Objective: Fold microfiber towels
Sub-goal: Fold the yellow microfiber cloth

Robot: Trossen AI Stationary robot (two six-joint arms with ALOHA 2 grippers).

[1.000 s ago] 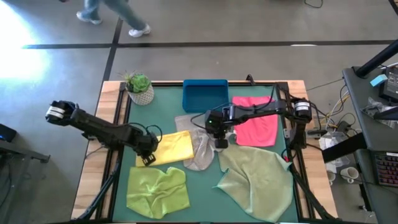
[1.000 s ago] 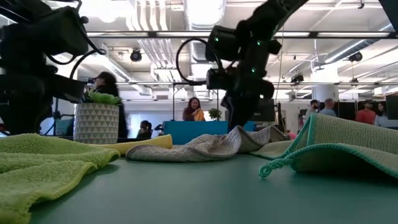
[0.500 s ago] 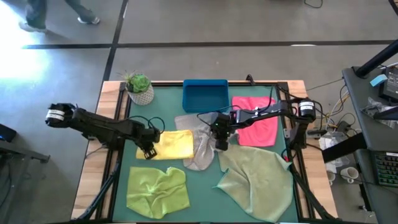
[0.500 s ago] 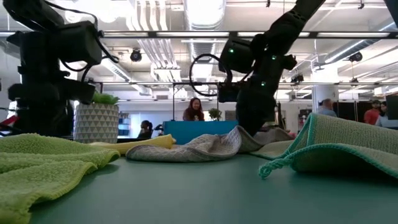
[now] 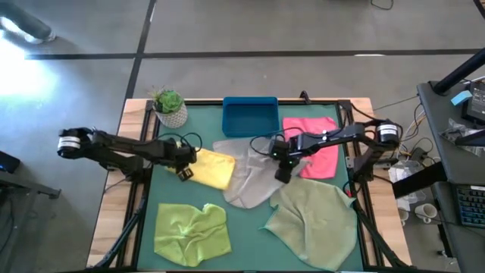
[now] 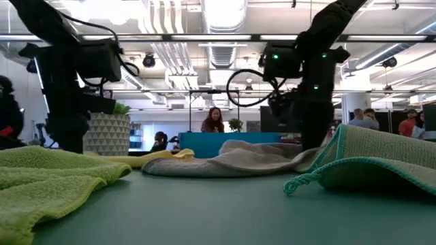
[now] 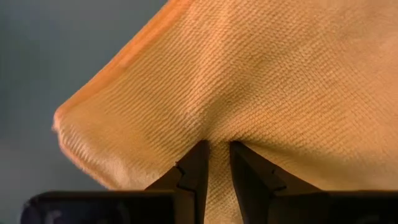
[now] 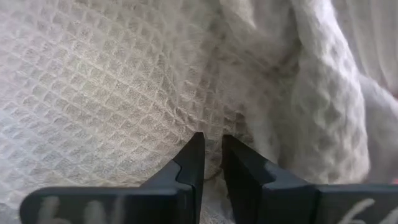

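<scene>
the right gripper [image 5: 281, 174] pinches the grey towel [image 5: 246, 176], now pulled wider toward the pink towel [image 5: 318, 149]; the left gripper [image 5: 184, 171] pinches the yellow towel [image 5: 212, 168], mostly flat on the left of the table

I can read no text, label, brand, number or sign anywhere in these views.
</scene>
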